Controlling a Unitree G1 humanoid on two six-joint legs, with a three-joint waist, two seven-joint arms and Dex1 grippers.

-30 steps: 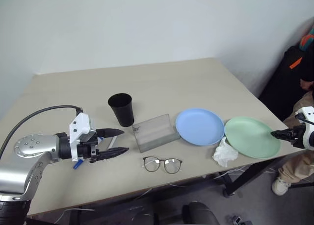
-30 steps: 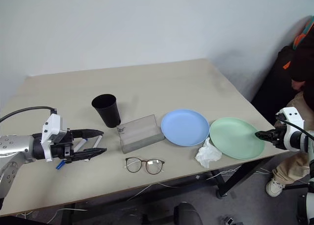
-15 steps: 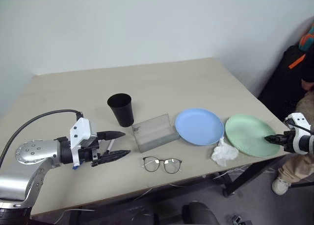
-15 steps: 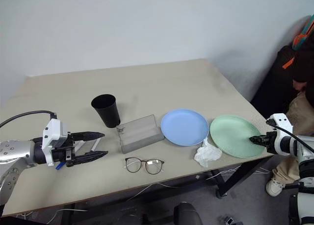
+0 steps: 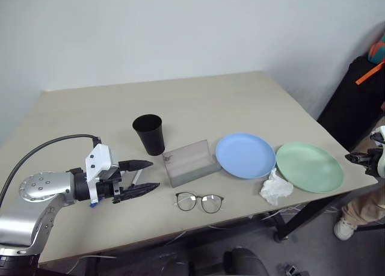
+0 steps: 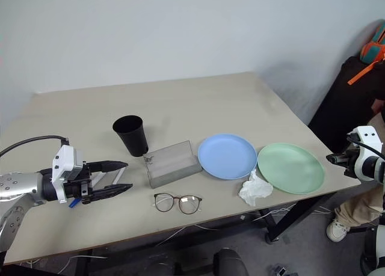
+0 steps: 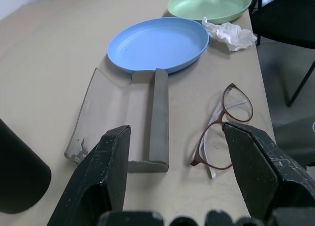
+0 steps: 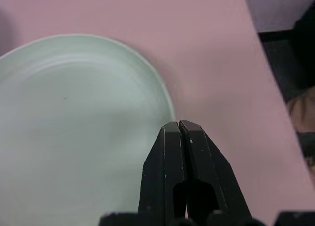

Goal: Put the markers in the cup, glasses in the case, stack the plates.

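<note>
Two grippers differ: right gripper [image 8: 179, 130] has its jaws closed empty beside the green plate [image 6: 291, 168]; left gripper [image 5: 143, 175] holds jaws apart, ready near the markers [image 5: 135, 178].

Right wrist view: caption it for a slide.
Shut right gripper fingers at the mint green plate's rim, holding nothing.

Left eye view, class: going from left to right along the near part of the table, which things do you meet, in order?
left gripper → glasses → crumpled tissue → green plate → right gripper
</note>
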